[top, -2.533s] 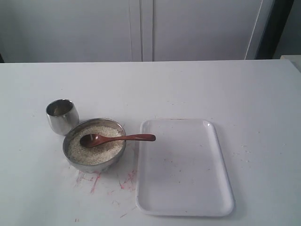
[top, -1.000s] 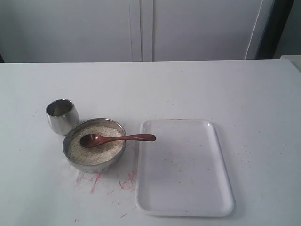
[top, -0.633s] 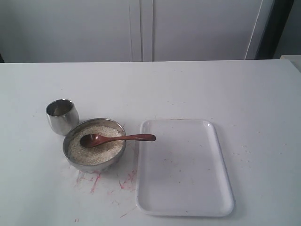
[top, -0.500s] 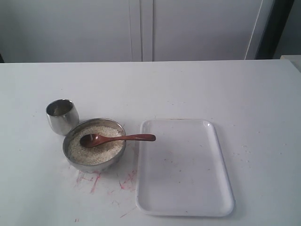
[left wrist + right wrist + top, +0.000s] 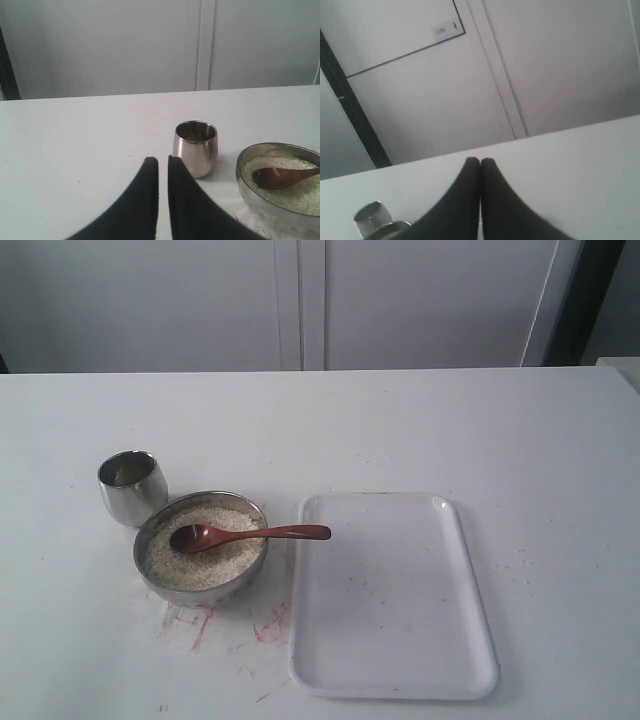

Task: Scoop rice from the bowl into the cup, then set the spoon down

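Observation:
The steel bowl [image 5: 200, 590] of rice [image 5: 215, 562] stands at the table's left. The wooden spoon [image 5: 262, 533] lies in it, its oval end on the rice and its handle sticking out over the rim to the right. Just behind the bowl on the left is the steel cup [image 5: 132, 488], upright. Neither gripper shows in the exterior view. My left gripper [image 5: 163, 160] hovers well back from the cup [image 5: 195, 148], with only a thin gap between its fingers and nothing in them; the bowl [image 5: 257, 210] and spoon [image 5: 280, 176] lie beside it. My right gripper [image 5: 480, 161] is shut and empty, away from the objects.
A white rectangular tray [image 5: 392, 595] lies right of the bowl, its left edge under the tip of the spoon's handle. Red scribbles [image 5: 200, 625] mark the table in front of the bowl. A white wall stands behind the table.

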Tool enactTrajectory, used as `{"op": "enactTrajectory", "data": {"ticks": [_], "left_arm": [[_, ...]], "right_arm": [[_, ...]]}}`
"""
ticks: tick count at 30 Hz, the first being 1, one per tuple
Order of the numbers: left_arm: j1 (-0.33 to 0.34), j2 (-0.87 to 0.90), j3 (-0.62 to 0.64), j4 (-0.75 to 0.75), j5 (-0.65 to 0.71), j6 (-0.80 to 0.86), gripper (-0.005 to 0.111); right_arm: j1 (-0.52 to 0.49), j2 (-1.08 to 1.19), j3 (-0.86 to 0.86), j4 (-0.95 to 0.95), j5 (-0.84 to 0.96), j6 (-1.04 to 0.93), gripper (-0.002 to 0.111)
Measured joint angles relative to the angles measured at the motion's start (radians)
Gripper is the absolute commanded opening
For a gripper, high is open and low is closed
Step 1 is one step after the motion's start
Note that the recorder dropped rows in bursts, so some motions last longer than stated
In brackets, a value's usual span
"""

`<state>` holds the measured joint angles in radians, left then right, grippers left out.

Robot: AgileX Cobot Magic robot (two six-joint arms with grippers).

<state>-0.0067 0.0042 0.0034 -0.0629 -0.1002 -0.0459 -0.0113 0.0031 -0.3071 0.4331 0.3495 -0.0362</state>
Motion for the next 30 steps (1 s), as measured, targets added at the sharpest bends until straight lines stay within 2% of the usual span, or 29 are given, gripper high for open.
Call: {"op": "enactTrajectory", "data": {"ticks": [9,18,30], "left_arm": [[0.000,0.000,0.000,0.000,0.000,0.000,0.014],[0.000,0.000,0.000,0.000,0.000,0.000,0.014],[0.000,0.000,0.000,0.000,0.000,0.000,0.014]], "right_arm": [[0.000,-0.001,-0.135,0.134,0.019,-0.030,0.000],[0.000,-0.001,-0.139,0.318,0.021,-0.030,0.000],[0.000,-0.001,-0.141,0.456,-0.018,-0.008,0.000]]}}
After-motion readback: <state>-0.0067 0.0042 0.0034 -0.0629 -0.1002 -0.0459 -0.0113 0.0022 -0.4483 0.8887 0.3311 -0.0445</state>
